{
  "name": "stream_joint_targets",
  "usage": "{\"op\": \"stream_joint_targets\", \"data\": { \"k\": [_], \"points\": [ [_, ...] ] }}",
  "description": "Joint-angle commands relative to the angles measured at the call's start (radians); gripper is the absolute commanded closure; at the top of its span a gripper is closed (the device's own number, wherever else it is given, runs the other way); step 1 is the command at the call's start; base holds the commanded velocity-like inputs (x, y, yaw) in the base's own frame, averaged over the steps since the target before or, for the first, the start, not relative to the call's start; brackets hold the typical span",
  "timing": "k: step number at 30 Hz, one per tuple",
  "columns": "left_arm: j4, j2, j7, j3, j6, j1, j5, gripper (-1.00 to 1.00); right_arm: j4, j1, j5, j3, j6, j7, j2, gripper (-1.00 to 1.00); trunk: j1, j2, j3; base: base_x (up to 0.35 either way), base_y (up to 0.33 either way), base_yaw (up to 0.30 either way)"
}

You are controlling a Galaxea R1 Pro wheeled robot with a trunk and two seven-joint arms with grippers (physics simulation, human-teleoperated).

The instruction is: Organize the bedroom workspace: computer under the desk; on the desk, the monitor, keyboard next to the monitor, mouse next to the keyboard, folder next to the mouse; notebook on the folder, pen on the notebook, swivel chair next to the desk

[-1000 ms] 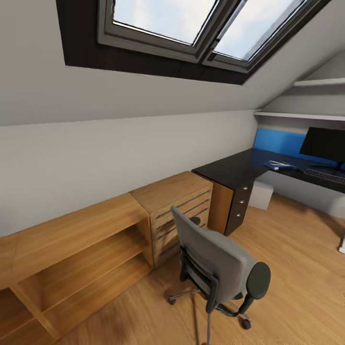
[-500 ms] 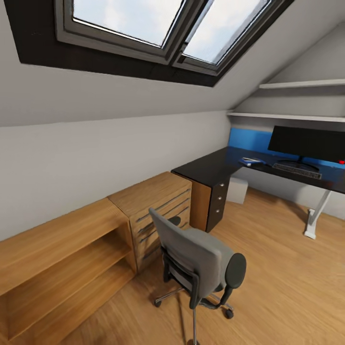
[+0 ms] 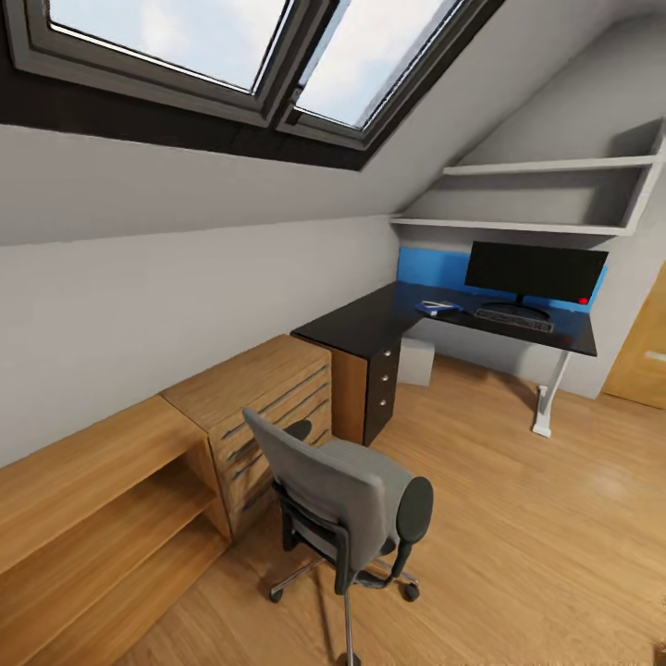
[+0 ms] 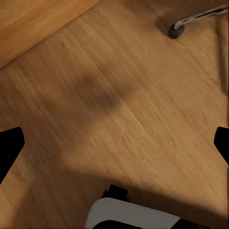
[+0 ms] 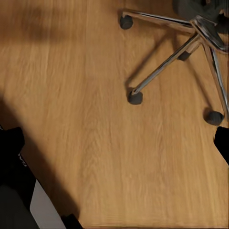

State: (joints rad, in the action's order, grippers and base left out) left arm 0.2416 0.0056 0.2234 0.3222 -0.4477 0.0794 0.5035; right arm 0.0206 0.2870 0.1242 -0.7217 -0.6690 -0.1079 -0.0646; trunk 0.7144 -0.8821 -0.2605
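Since the earlier frames the head camera has swung right, so the whole room sits further left in the picture and more of the far corner shows; the things themselves keep their places. The swivel chair (image 3: 347,504) stands in the lower centre of the head view on the wood floor (image 3: 555,536), well apart from the desk (image 3: 370,324), beside the low light-wood drawer unit (image 3: 264,393). On the desk at centre right the monitor (image 3: 535,270) stands upright before the blue wall panel (image 3: 430,268), with the keyboard (image 3: 513,317) just in front of it and the folder (image 3: 435,306) lying to its left. The computer (image 3: 416,361) sits on the floor under the desk. A white desk leg (image 3: 548,400) stands at right.

Both wrist views look down on the floor. The left hand (image 4: 114,148) is spread wide, holding nothing; the right hand (image 5: 114,148) is likewise spread and empty, with the chair's chrome base (image 5: 183,52) near it.
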Motion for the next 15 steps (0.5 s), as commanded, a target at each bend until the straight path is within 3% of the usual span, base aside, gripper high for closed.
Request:
{"op": "stream_joint_targets", "data": {
  "k": [1,4,15],
  "points": [
    [0.001,0.001,0.008,0.009,0.007,0.0,0.003,-1.0,0.002,0.001,0.009,0.008,-0.004,-0.003,0.0,-1.0,0.0,-0.001,-0.001,0.0,0.034,-0.296],
    [0.001,0.001,0.008,0.009,0.067,0.0,0.003,-1.0,0.002,0.001,0.009,0.008,-0.004,-0.003,0.0,-1.0,0.0,-0.001,0.0,0.0,0.172,-0.296],
    [0.001,0.001,0.008,0.008,0.087,0.0,0.003,-1.0,0.002,0.001,0.009,0.007,-0.004,0.012,0.001,-1.0,0.0,-0.001,0.005,0.0,0.291,-0.296]
  ]
}}
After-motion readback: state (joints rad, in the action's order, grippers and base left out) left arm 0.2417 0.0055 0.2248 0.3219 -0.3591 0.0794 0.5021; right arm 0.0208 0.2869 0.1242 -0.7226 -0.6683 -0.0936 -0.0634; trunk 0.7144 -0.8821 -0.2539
